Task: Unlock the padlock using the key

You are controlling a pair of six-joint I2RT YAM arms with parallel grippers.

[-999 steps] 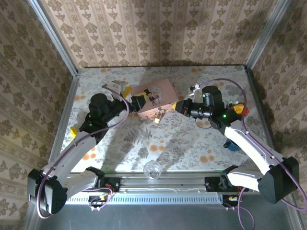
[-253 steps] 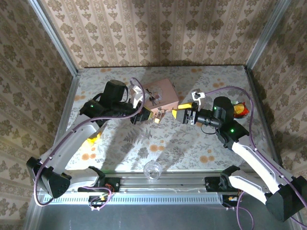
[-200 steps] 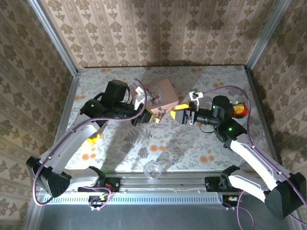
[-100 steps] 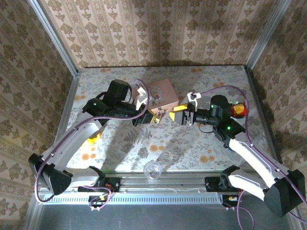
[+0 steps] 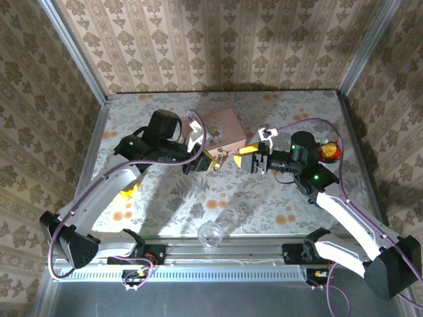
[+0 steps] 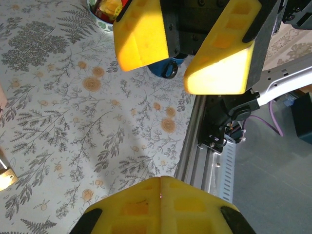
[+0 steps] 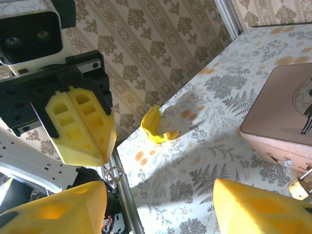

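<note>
Under the lamps, the left arm (image 5: pixel 99 198) and right arm (image 5: pixel 347 208) show smooth white shells between bulky black joints, each ending in a black base (image 5: pixel 66 247). A purple cable (image 5: pixel 307 120) loops along each arm, and a small green light (image 5: pixel 131 140) glows on each. The left gripper (image 5: pixel 210 162) and right gripper (image 5: pixel 243 157) carry chunky yellow fingers (image 7: pixel 83 126) moulded with square pockets, set in black mounts. A white clip (image 5: pixel 266 133) tops the right wrist.

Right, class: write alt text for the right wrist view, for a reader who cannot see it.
The left claw, shut on the key, hangs at upper left, facing the camera's own open right claw at the bottom. Beyond lies a floral table, with a pink box and a brass padlock at the right edge.
</note>
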